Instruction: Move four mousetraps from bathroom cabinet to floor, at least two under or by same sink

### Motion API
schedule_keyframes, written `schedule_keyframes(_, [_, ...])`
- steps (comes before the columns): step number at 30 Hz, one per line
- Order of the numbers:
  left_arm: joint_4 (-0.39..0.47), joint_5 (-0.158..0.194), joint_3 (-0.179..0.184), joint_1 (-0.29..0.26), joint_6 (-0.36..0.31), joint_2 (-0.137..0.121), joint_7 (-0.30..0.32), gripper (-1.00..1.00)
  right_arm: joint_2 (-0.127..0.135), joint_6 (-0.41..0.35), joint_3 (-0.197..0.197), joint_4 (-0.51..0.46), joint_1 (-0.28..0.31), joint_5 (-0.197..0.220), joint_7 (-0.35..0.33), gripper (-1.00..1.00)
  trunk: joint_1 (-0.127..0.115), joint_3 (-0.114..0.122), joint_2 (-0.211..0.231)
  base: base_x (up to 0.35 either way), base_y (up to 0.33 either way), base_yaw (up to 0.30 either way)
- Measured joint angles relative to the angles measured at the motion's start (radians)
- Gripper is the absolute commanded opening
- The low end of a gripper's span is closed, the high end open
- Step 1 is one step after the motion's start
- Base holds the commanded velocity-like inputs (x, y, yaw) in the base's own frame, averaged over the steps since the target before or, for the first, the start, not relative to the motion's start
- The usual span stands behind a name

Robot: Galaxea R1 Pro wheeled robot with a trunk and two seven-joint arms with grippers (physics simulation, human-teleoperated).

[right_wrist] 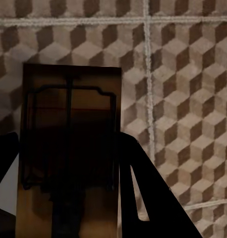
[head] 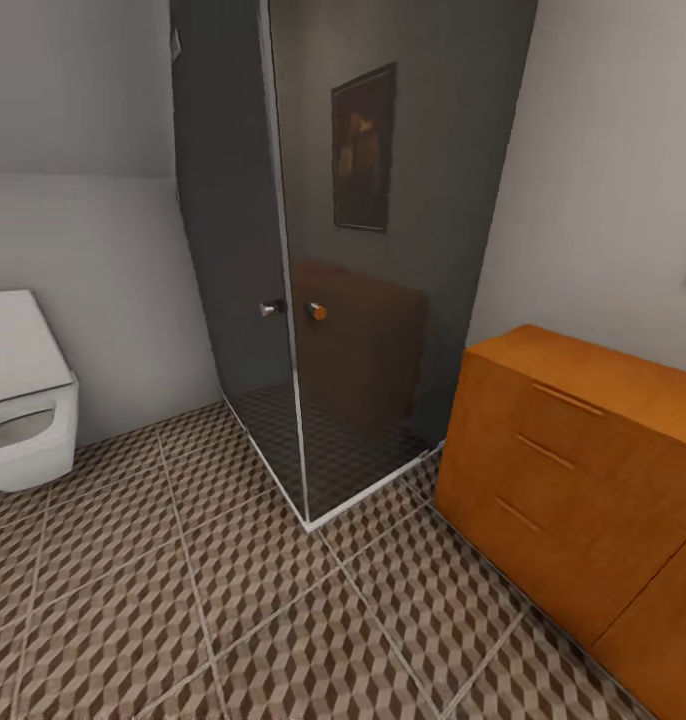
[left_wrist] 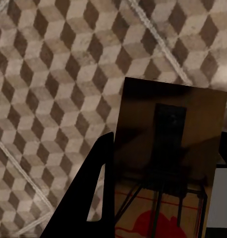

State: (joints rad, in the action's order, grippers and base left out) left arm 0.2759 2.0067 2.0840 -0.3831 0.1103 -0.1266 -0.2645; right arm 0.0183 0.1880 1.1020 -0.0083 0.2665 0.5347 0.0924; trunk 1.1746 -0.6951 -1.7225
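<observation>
We grip one mousetrap (left_wrist: 168, 163) in our left gripper (left_wrist: 158, 198) and another trap (right_wrist: 69, 148) in our right gripper (right_wrist: 69, 188), both over the tiled floor (head: 233, 600).

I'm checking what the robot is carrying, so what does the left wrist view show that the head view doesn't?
Left wrist view: a mousetrap between the left hand's fingers, its wire frame and a red mark on its base visible, held above the floor.

Head view: the glass shower, a white toilet and an orange cabinet with drawer handles.

Both: the bathroom floor with its cube-pattern tiles and pale grout lines.
</observation>
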Motion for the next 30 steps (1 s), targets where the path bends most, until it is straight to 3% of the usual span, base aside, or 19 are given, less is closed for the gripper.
schedule_keyframes(5, [0.0, 0.001, 0.0, 0.0, 0.001, 0.001, 0.001, -1.0, 0.001, 0.0, 0.0, 0.0, 0.0, 0.0, 0.0, -1.0, 0.0, 0.0, 0.0, 0.0, 0.0, 0.288])
schedule_keyframes(12, [0.005, 0.002, -0.002, 0.0, 0.0, 0.027, 0.003, -1.0, -0.002, 0.0, 0.001, 0.0, -0.001, -0.001, 0.0, -1.0, 0.0, 0.0, 0.0, 0.0, 0.0, 0.288])
schedule_keyframes(27, [0.014, 0.003, -0.002, 0.0, -0.001, 0.031, 0.003, -1.0, -0.002, 0.0, 0.0, -0.001, -0.001, 0.001, 0.0, -1.0, 0.0, 0.0, 0.0, 0.0, 0.0, 0.288])
schedule_keyframes(30, [0.005, 0.002, -0.001, 0.0, -0.003, 0.013, 0.003, -1.0, -0.002, 0.0, 0.0, 0.0, -0.001, 0.001, 0.0, -1.0, 0.0, 0.0, 0.0, 0.0, 0.0, 0.288])
